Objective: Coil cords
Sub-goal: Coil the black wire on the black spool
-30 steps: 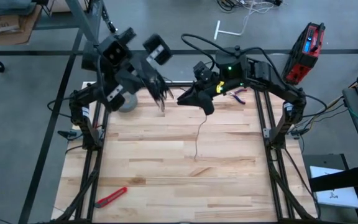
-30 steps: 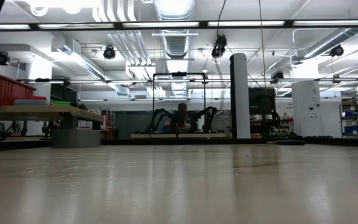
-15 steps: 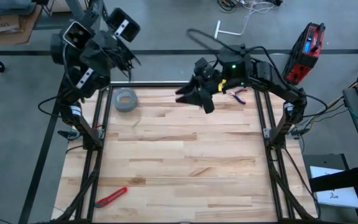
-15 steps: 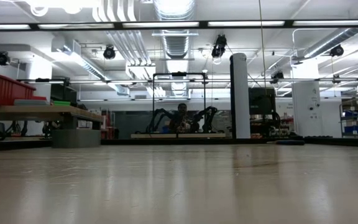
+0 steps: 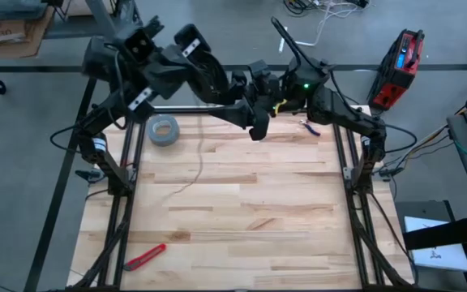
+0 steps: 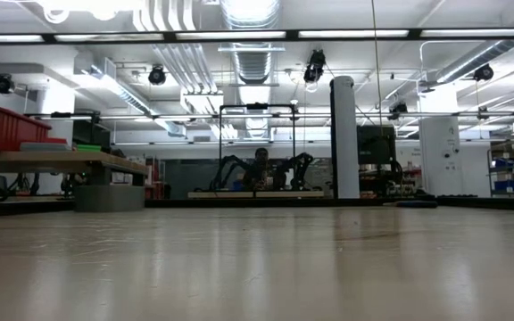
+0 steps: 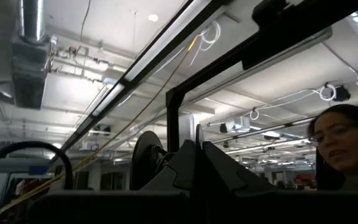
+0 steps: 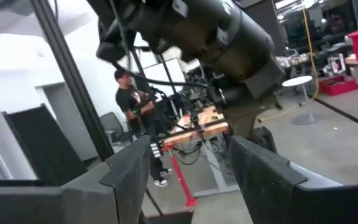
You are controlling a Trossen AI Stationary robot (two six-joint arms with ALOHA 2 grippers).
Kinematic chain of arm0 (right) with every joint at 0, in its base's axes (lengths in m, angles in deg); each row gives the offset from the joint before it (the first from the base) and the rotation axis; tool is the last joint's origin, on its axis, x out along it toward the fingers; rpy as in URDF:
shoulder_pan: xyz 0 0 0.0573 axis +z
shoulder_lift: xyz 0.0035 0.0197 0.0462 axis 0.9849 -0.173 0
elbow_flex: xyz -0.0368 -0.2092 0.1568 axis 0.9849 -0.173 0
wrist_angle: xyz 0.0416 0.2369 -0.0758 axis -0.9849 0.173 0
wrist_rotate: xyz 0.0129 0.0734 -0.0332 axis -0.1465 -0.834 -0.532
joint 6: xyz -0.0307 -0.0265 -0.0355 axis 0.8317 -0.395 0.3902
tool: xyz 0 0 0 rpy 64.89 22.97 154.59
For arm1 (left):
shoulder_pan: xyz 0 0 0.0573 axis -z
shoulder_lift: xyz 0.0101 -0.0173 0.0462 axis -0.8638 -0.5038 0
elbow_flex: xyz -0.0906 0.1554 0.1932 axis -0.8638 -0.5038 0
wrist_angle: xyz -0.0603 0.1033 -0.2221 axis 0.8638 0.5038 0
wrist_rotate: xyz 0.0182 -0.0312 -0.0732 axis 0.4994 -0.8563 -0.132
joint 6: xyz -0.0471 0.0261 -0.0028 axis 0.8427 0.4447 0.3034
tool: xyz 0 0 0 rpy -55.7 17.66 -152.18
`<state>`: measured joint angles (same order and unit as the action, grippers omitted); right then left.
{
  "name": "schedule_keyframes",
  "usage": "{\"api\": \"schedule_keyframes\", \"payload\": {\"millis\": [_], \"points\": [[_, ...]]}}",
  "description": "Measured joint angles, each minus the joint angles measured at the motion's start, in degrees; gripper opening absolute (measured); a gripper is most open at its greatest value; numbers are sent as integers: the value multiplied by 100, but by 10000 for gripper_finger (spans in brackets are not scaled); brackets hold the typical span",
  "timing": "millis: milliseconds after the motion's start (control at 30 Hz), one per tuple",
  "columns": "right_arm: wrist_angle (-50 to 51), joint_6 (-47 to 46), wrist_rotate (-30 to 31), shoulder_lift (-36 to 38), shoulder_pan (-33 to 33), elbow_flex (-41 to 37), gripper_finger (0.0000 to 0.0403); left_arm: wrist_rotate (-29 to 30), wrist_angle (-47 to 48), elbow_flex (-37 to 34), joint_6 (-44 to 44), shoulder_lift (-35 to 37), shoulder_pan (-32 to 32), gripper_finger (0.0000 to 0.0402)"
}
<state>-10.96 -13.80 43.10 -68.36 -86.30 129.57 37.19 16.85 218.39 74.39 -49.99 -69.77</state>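
Thin black cord (image 5: pixel 199 162) on pale wood

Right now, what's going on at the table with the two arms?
Both arms are raised and meet over the table's far edge, the left gripper close to the right gripper. A thin black cord hangs from where they meet down onto the wood, ending loose near the grey tape roll. It isn't fully coiled yet. A red tool lies at the near left corner.

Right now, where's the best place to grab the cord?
Probably the cord at its loose tail, where it lies on the table. Come straight down from above: there it is thin, flat on the wood and clear of the tape roll.
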Motion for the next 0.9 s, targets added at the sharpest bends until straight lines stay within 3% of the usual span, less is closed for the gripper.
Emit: {"api": "schedule_keyframes", "payload": {"millis": [633,767,900], "points": [[-206,-122,-151,-33,37,22,216,5,370,0,-145,13,-57,7],[-191,-14,-129,-21,76,22,174,7,372,0,-252,13,-59,7],[38,102,-94,32,81,26,77,7,372,0,-400,22,-59,7]]}}
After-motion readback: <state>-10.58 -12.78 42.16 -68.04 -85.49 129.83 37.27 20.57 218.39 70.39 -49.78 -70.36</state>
